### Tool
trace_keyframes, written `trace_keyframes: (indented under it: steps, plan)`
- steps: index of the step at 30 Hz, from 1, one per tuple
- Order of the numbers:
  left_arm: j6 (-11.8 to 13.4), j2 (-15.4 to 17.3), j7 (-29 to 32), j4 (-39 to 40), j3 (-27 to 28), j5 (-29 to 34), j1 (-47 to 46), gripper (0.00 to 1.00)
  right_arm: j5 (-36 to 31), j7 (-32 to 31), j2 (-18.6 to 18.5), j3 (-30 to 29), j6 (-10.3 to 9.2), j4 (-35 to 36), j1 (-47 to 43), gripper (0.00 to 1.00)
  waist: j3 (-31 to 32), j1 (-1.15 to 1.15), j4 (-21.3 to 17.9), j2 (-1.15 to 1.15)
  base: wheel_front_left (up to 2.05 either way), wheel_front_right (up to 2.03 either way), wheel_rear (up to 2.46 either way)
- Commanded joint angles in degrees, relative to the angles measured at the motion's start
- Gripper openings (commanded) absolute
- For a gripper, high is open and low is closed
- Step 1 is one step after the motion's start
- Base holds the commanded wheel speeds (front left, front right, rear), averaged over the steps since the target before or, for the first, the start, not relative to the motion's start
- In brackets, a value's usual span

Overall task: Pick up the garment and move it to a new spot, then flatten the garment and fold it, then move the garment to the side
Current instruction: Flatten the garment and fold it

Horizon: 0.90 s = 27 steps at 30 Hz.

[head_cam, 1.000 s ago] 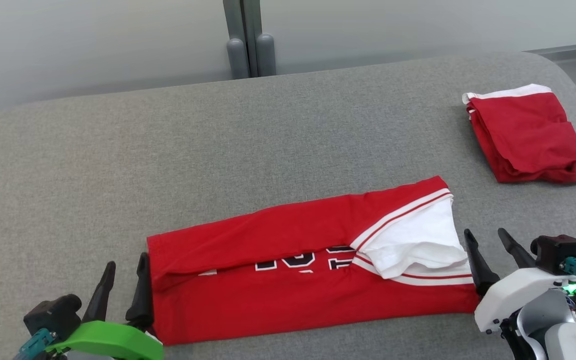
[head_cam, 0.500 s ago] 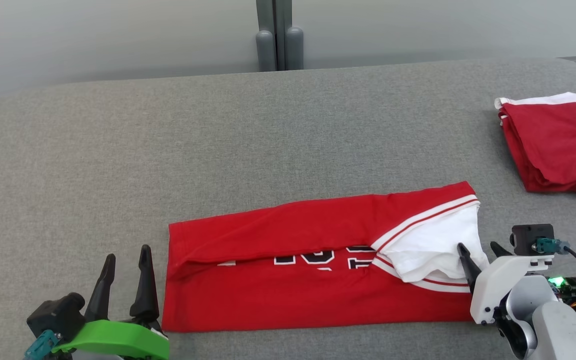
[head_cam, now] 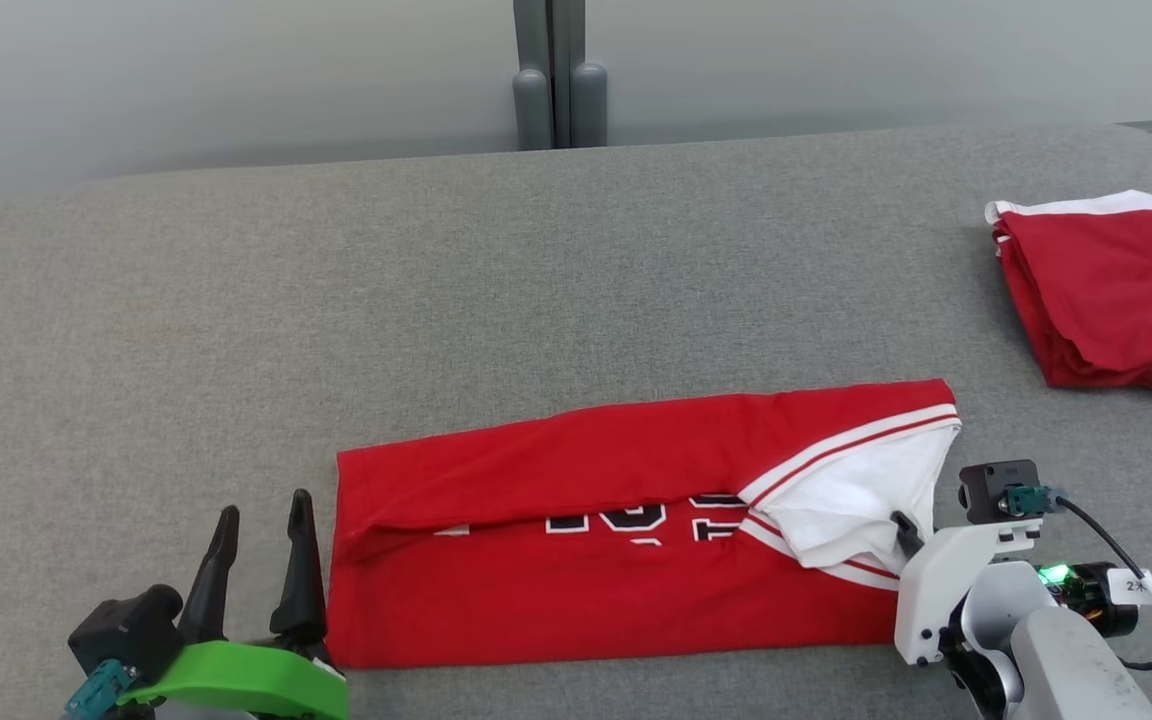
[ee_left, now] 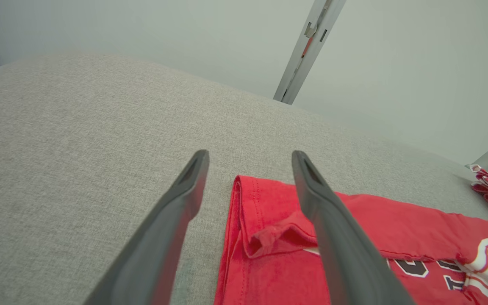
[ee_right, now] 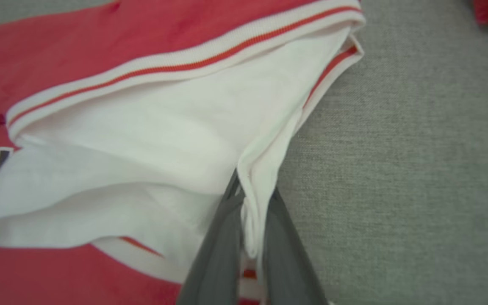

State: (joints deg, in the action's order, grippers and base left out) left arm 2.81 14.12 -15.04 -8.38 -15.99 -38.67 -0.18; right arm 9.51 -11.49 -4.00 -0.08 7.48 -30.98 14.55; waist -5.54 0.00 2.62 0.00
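My right gripper (ee_right: 250, 203) is down low at the right end of the jersey (head_cam: 586, 600), arm coming in from the lower right. Its fingers are squeezed together on a thin fold of the white flap (ee_right: 163, 140) there, so that one's got cloth pinched. My left gripper (head_cam: 264, 503) sits at the lower left, just beside the jersey's left edge, fingers pointing up and spread apart with nothing between them. From the left wrist camera one finger crosses over the hem corner, can't tell if it touches. The jersey lies as a long red band on the near part of the grey woven surface (head_cam: 436, 300). It's folded lengthwise, soft knit, with dark white-edged lettering peeking out under the fold and ribbed white-and-red striped trim at the right end. A second folded red piece (head_cam: 1106, 290) with a white edge sits well apart at the far right
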Motion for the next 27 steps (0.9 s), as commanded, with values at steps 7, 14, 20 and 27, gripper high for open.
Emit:
trace_keyframes:
  steps: [7,14,20,27]
  plan:
    - [-0.17,-0.42,-0.15,-0.30,-0.49,1.59,1.09,1.00,-0.15,2.13,-2.44,-3.00,-0.05,0.06,3.01,0.00,1.66,0.00,-2.58,0.00,0.00,0.00,0.00]
    - [-0.65,-0.97,-0.15,-1.68,-1.16,1.82,1.62,1.00,0.49,0.76,-5.98,-8.38,-0.04,4.67,0.74,0.00,3.31,0.00,-4.23,0.00,0.00,0.00,0.00]
    - [-0.88,-1.31,-0.15,-2.87,-1.69,1.99,2.11,1.00,1.74,-0.66,-4.79,-9.79,-0.04,9.92,-1.27,0.00,4.48,0.00,-4.69,0.00,0.00,0.00,0.00]
    - [-1.26,-1.45,0.14,-3.67,-2.73,2.16,1.80,1.00,5.89,-3.27,-1.51,-5.15,-0.03,16.30,-2.38,0.00,5.59,0.00,-3.46,0.00,0.00,0.00,0.00]
